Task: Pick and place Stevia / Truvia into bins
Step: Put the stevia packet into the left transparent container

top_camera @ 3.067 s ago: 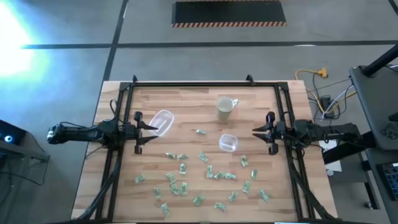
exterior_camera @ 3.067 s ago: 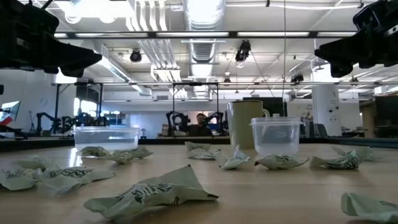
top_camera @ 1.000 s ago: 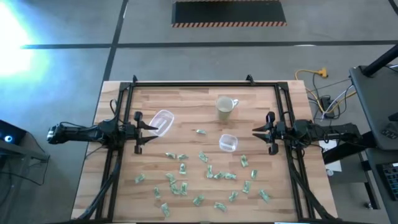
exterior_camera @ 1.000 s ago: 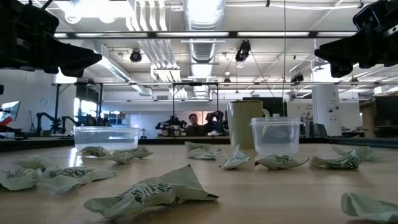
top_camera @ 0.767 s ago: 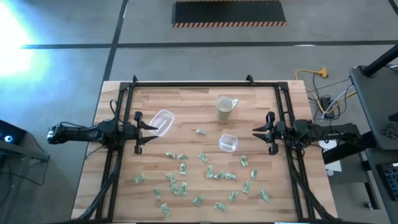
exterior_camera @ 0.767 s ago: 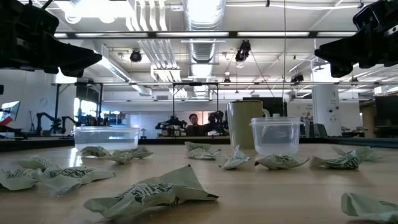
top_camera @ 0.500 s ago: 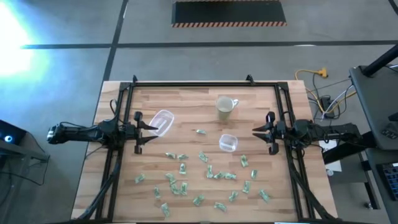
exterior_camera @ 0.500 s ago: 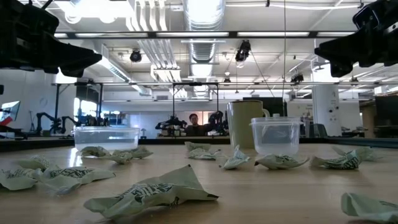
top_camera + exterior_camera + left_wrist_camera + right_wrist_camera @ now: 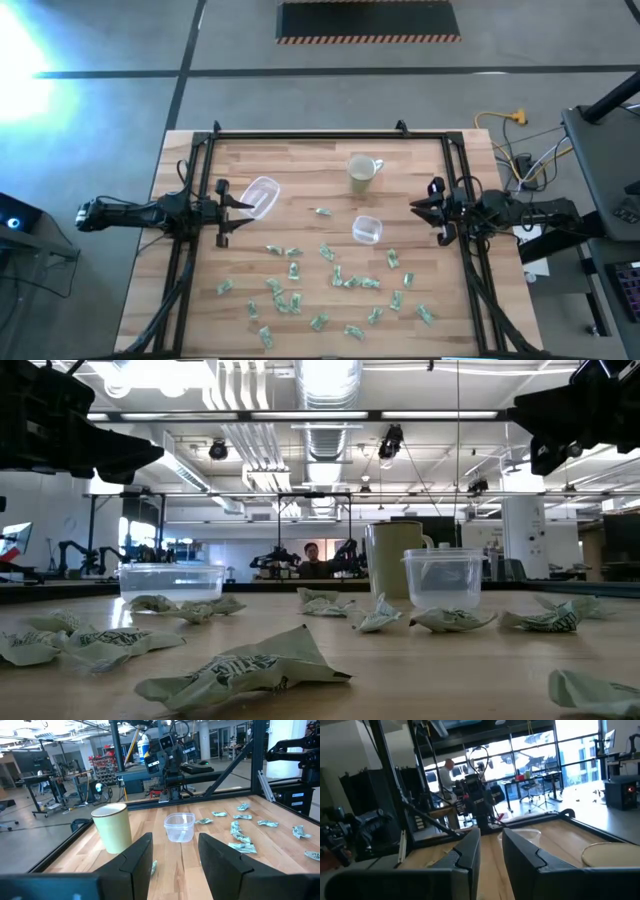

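Note:
Several green-and-white Stevia packets (image 9: 340, 280) lie scattered flat on the near half of the wooden table, and one lone packet (image 9: 321, 211) lies nearer the middle. The wide clear bin (image 9: 260, 196) stands just in front of my left gripper (image 9: 232, 212), which is open and hovers at the left edge. The small squarish clear bin (image 9: 367, 229) stands right of centre. My right gripper (image 9: 425, 211) is open and hovers at the right edge, its fingers closer together than the left's (image 9: 491, 855). In the low view packets (image 9: 240, 670) fill the foreground, with both bins (image 9: 170, 582) (image 9: 443, 578) behind them.
A pale mug (image 9: 362, 173) stands far of centre, also showing in the left wrist view as a mug (image 9: 114, 827) beside the small bin (image 9: 180, 826). A black frame (image 9: 320, 135) rims the table. A person (image 9: 312, 555) is in the room beyond.
My right gripper has risen a little and tipped upward. The left arm, the packets, bins and mug have kept still.

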### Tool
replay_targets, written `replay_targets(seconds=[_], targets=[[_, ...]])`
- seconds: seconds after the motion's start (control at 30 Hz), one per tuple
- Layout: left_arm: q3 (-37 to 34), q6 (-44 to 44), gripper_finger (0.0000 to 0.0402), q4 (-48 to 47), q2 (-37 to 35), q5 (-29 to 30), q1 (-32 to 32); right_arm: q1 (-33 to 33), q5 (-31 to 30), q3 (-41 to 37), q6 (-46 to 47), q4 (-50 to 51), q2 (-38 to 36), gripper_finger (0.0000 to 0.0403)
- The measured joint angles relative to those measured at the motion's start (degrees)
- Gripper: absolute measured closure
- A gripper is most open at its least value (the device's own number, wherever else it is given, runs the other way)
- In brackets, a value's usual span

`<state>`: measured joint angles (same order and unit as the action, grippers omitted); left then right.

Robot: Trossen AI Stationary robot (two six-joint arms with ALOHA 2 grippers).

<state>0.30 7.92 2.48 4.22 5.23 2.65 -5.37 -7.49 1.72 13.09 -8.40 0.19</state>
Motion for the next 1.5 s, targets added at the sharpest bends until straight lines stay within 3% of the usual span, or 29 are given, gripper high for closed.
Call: replay_targets(seconds=[0.37, 0.5, 0.8, 1.13, 1.5], targets=[[0.0, -0.2, 0.0259, 0.1, 0.0, -0.4, 0.0, 0.0, 0.0, 0.0, 0.3, 0.9, 0.9, 0.0330], [0.0, -8.0, 0.0259, 2.0, 0.0, -0.7, 0.0, 0.0, 0.4, 0.0, 0.0, 0.9, 2.9, 0.0330], [0.0, -19.9, 0.0259, 17.7, 0.0, -2.2, 0.0, 0.0, 1.6, 0.0, 0.2, 0.4, 9.5, 0.0330], [0.0, -27.1, 0.0259, 17.6, 3.4, -3.3, 0.0, 0.0, 1.7, 0.0, 2.6, -2.8, 14.8, 0.0330], [0.3, -19.8, 0.0259, 20.5, 13.4, -3.3, 0.0, 0.0, 5.9, 0.0, -4.8, -9.9, 15.0, 0.0330]])
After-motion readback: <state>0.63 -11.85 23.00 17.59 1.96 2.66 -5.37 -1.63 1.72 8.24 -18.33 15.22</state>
